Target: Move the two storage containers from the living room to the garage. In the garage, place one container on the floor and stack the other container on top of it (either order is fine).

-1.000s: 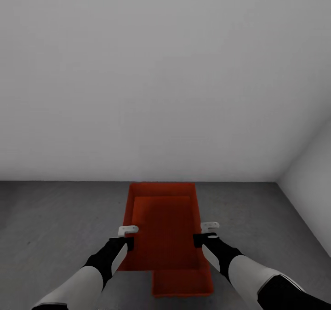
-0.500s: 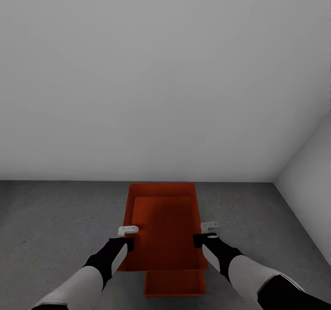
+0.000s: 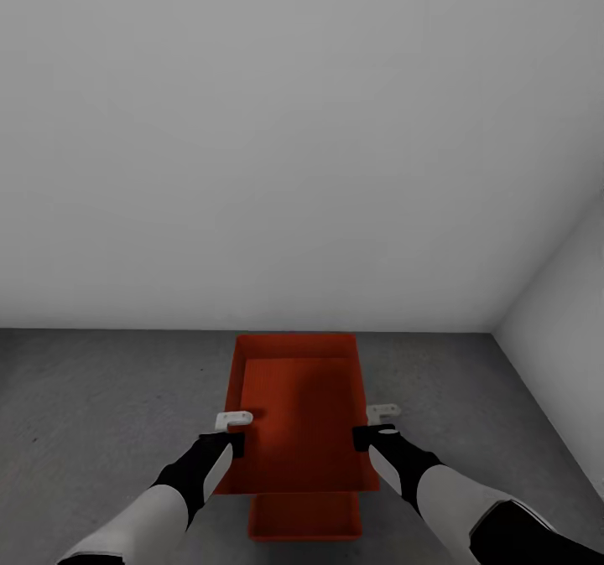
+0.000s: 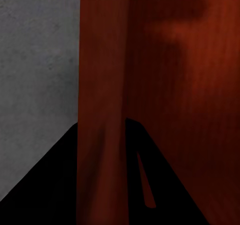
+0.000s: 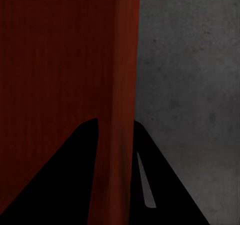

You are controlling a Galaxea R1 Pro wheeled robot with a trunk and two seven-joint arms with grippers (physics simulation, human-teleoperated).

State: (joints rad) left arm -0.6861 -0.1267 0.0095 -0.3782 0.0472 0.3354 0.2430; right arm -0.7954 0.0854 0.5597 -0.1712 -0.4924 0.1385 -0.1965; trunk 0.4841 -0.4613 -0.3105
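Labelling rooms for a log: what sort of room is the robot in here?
Probably a garage or bare utility room: mottled dark grey concrete floor, plain white-grey walls meeting in a corner, no furniture in view near the held red-orange container.

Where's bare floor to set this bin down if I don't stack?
Bare concrete floor lies left of the held container up to the back wall, and right toward the side wall. Directly beneath, the second container takes the spot.

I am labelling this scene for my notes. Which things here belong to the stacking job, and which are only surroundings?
Belong to the job:
- held container, gripped by the left claw and right claw
- lower container on the floor

Surroundings:
- back wall
- side wall
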